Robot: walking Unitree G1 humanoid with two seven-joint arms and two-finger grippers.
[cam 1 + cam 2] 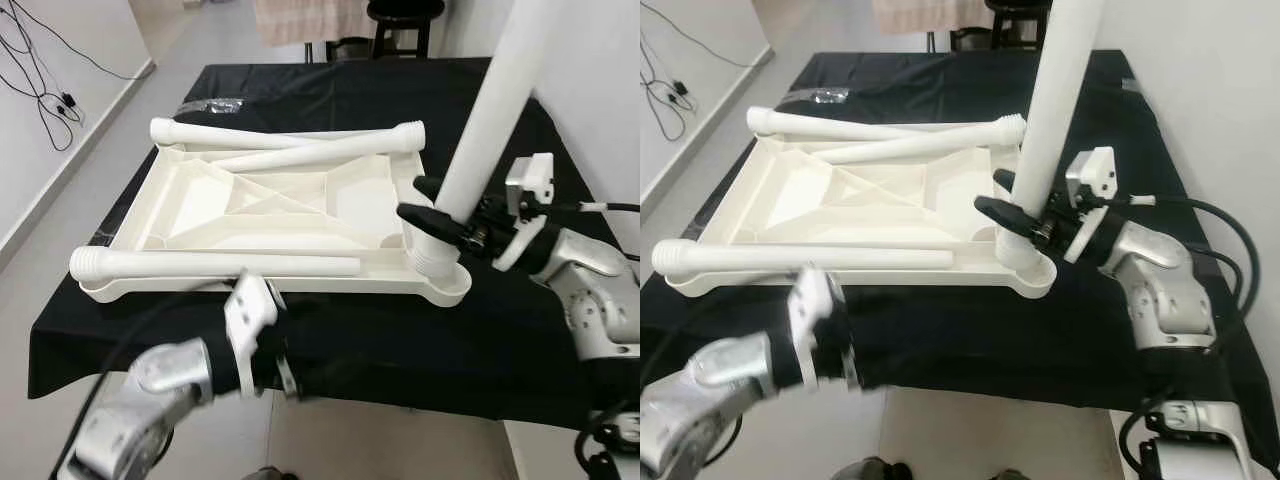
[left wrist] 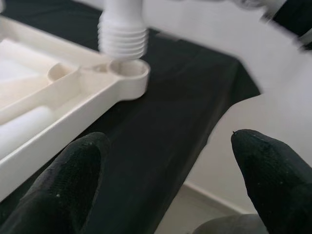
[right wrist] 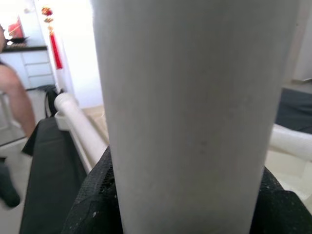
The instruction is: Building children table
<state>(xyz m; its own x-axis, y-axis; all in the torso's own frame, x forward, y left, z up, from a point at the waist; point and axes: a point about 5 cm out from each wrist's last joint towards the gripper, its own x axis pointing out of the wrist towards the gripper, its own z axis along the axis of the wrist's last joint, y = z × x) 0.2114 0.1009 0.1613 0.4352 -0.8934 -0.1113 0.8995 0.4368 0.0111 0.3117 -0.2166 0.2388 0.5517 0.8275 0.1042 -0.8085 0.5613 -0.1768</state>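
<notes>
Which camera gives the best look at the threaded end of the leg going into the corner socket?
The left wrist view: the threaded end sits sharp just above the corner socket. The eye views show it small, partly behind the right gripper. The right wrist view shows plain shaft.

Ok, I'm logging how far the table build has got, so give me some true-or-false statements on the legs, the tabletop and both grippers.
1. The right gripper is shut on an upright white plastic table leg. True.
2. That leg's threaded end stands at the corner socket of the upside-down white plastic tabletop. True.
3. The left gripper holds a second leg. False: its fingers are open, holding nothing, just off the near edge of the black-covered table.
4. Three more white legs lie across the tabletop. True.
5. The tabletop sits on bare floor. False: it rests on the black cloth.
</notes>
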